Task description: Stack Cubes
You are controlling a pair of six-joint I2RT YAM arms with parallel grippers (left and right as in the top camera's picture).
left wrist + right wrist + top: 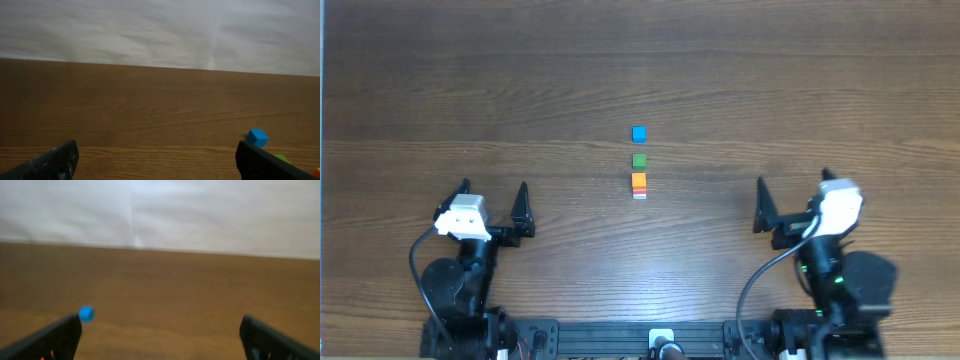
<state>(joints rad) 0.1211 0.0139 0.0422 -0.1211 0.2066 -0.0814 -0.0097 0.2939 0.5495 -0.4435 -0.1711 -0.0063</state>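
Cubes in short row: orange cube (639,181) at end nearest grippers, green cube (639,161) just beyond it, blue cube (639,134) farther beyond, gaps between. Row's long axis crosswise to line joining grippers; each cube squared up with row. Left gripper (494,190) well left of orange cube, right gripper (793,182) well right, both spread wide, empty; neither clearly nearer

Beneath me: brown wooden table (640,60), grain running side to side, lighter and darker bands alternating across surface. Ahead of me, seen from either side of my reach: pale grey-white wall (125,30) rising behind table's far edge, surface faintly mottled. Vertical seam (214,47) in wall, running down to meet table edge. Junction of table and wall straight and level.
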